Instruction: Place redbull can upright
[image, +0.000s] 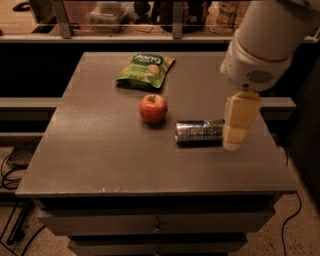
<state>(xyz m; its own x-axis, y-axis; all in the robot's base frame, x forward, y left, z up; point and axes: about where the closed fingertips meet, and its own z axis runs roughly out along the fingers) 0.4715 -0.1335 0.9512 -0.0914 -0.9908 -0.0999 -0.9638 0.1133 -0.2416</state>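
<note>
The redbull can (198, 131) lies on its side on the grey table (110, 155), right of centre, its length running left to right. My gripper (236, 125) hangs from the white arm at the upper right, its pale finger (238, 118) pointing down at the can's right end and covering that end. A red apple (153, 108) stands just left of the can.
A green snack bag (145, 69) lies at the back of the table. A railing and shelves with containers run behind the table. Drawers sit under the front edge, and cables lie on the floor at the left.
</note>
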